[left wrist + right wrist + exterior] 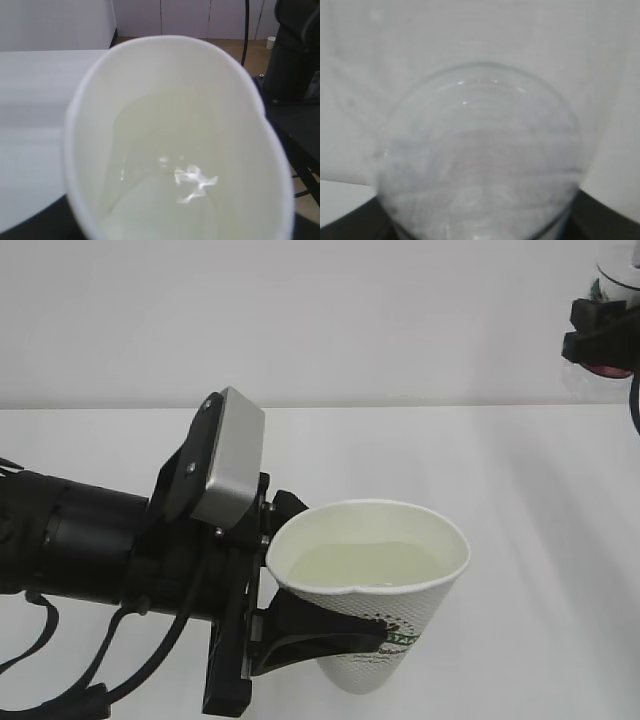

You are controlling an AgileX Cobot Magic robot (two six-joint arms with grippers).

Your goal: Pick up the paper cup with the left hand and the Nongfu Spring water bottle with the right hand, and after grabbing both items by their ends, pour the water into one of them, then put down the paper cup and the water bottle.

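The paper cup (372, 590) hangs tilted above the white table, with the green logo low on its wall. My left hand (335, 625) is shut on its lower part, one black finger (310, 635) wrapping the wall. Pale water (365, 565) fills much of the cup. In the left wrist view the cup's mouth (175, 140) fills the frame, with glinting water (192, 180) inside. At the top right corner my right hand (600, 335) is shut on the Nongfu Spring water bottle (617, 270), mostly cut off by the frame. The right wrist view shows the bottle's clear rounded body (480, 165) close up, with the dark fingertips at the bottom corners.
The white table (540, 500) runs back to a plain white wall. In the left wrist view the table's edge (55, 50) lies at the left, and a black machine base (295, 65) with a cable stands on a raised black platform to the right.
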